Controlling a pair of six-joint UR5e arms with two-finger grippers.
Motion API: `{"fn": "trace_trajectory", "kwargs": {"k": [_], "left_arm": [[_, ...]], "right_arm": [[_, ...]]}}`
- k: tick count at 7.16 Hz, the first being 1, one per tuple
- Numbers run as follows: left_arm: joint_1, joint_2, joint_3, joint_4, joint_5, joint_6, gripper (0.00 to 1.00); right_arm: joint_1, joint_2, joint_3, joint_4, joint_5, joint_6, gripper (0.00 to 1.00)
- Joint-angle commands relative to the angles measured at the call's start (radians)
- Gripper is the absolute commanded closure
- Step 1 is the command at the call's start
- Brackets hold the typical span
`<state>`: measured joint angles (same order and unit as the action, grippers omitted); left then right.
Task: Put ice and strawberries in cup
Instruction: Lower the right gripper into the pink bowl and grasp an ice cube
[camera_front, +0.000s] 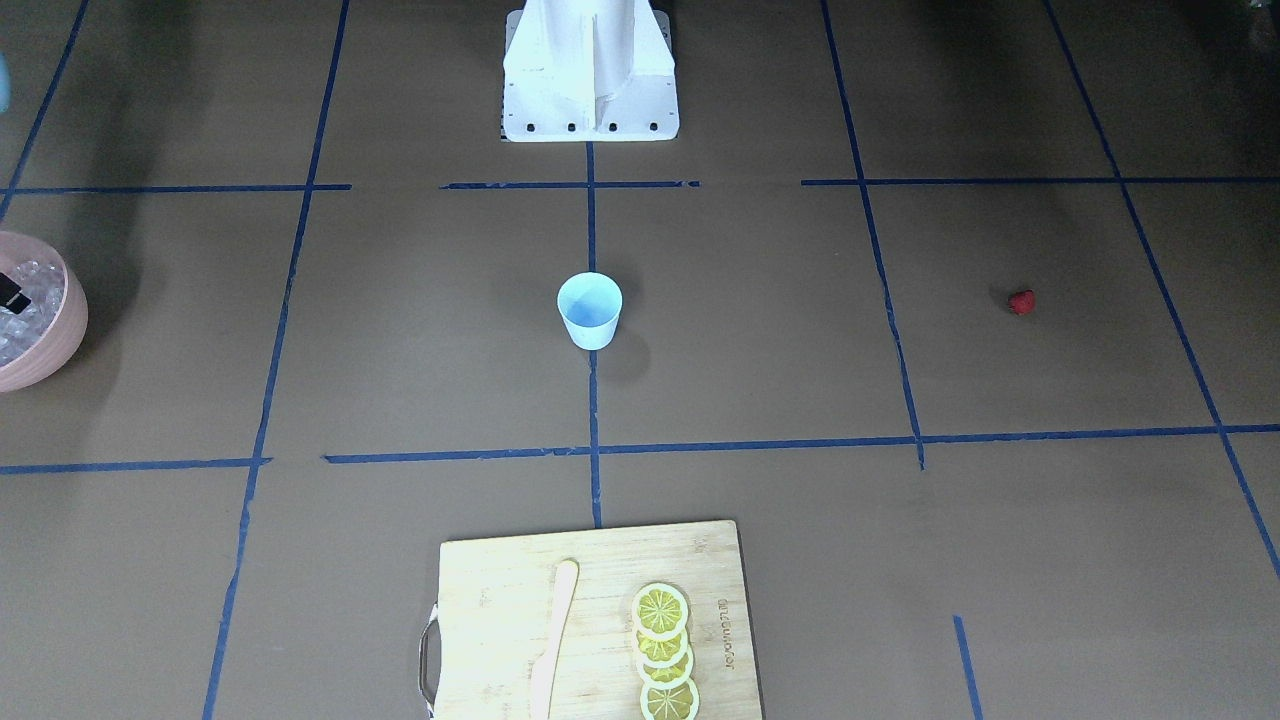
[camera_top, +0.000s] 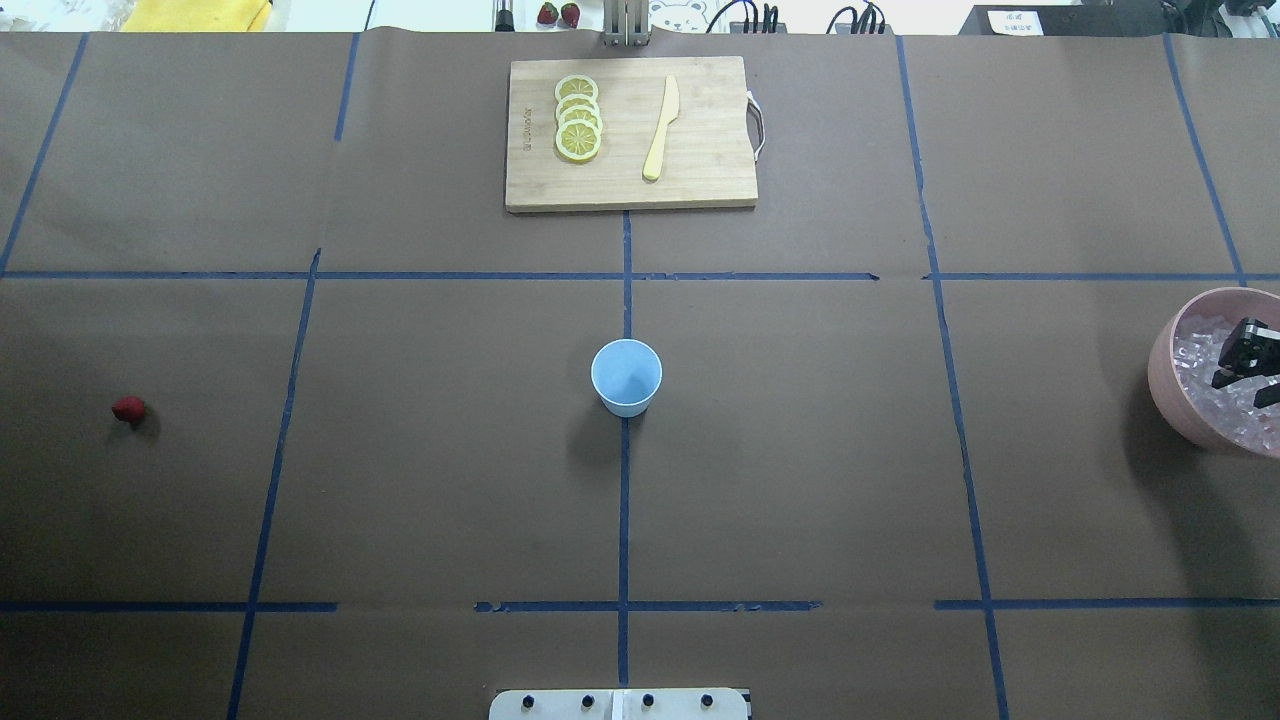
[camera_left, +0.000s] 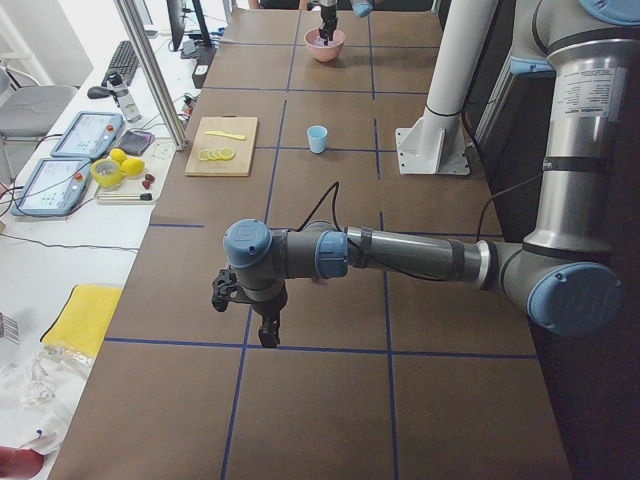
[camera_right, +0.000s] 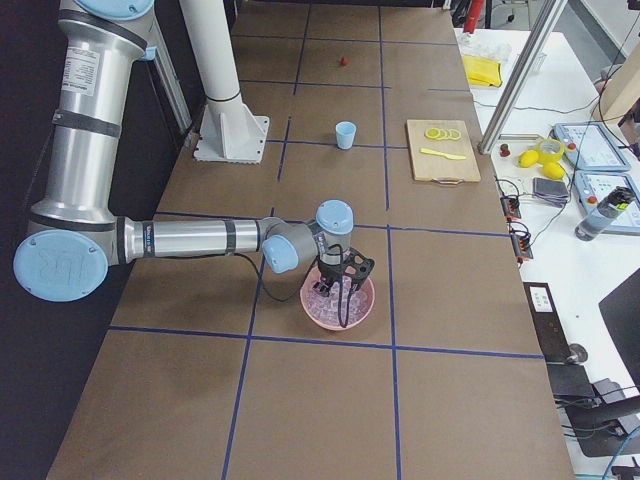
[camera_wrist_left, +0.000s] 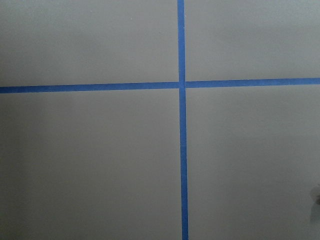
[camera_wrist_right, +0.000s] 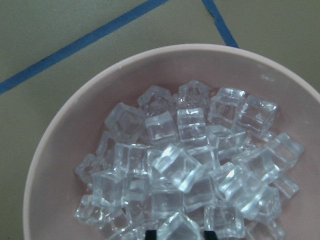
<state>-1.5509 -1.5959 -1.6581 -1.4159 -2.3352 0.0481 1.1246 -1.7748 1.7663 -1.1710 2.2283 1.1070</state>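
Right gripper (camera_top: 1245, 389), fingers spread, straddles an ice (camera_wrist_right: 175, 170) cube in pink bowl (camera_wrist_right: 60, 125).

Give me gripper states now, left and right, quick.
Left gripper: can't tell, seen only from the side camera.
Right gripper: fingers either side of an ice cube in the bowl; can't tell if clamped.

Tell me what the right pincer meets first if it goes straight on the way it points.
The ice heaped in the pink bowl, probably the cube between its tips; how far above it the right pincer hangs is unclear.
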Motion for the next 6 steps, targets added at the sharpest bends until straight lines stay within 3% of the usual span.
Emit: {"fn": "trace_trajectory", "kwargs": {"k": [1, 4, 6], "left_arm": [[0.0, 0.001, -0.003, 0.0, -0.001, -0.002, 0.0], [0.0, 0.001, -0.003, 0.0, -0.001, -0.005, 0.0], [0.0, 0.001, -0.003, 0.0, -0.003, -0.005, 0.0]], "right_arm": [[0.001, 0.0, 0.012, 0.001, 0.001, 0.001, 0.84], [0.006, -0.008, 0.057, 0.001, 0.001, 0.001, 0.95], [0.02, -0.02, 0.155, -0.009, 0.002, 0.007, 0.99]]}}
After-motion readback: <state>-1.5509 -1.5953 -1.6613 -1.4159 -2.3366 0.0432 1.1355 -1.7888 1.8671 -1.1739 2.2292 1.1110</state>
